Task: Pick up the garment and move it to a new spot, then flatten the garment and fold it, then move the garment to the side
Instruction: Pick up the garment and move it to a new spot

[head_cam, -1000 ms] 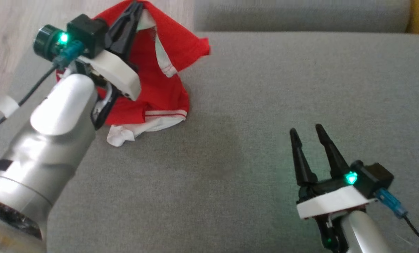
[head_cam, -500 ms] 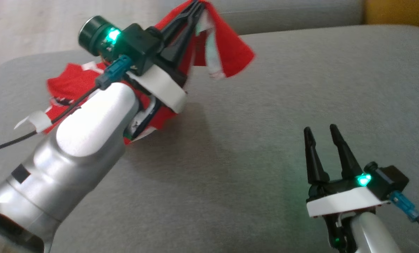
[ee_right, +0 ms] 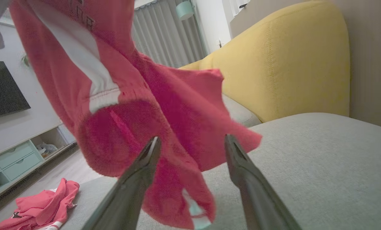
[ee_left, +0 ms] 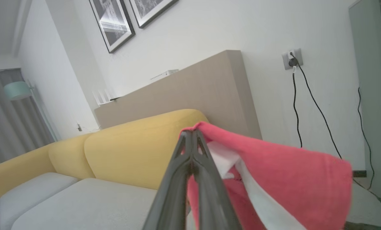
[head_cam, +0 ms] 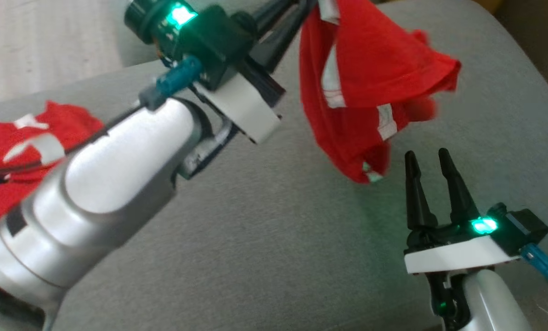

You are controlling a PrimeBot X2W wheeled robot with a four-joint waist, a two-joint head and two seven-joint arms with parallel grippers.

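Two grippers appear in the head view. The left gripper [head_cam: 308, 3] sits at the top edge, its fingers pinched together on the red garment [head_cam: 365, 82]. The cloth hangs from the tips, down and to their right, and looks clear of the grey cushion [head_cam: 255, 239]. The right gripper [head_cam: 427, 156] stands just to the right of the cloth's lowest fold, fingers parted with nothing between them. A second red garment [head_cam: 21, 142] lies crumpled on the cushion, right beside the left arm.

Left wrist view: the left gripper [ee_left: 192, 132] has its fingers pressed together at the tips, with red-and-white cloth clamped there and draping to their right. A yellow backrest [ee_left: 139, 143] stands beyond the fingers.

Right wrist view: the right gripper [ee_right: 193, 139] has its fingers spread wide and grasps nothing. The red garment [ee_right: 113, 127] hangs just beyond and above them, its lower folds showing between the fingers and to the left. Contact cannot be determined. The second red garment [ee_right: 40, 207] lies far beyond the left-hand finger.
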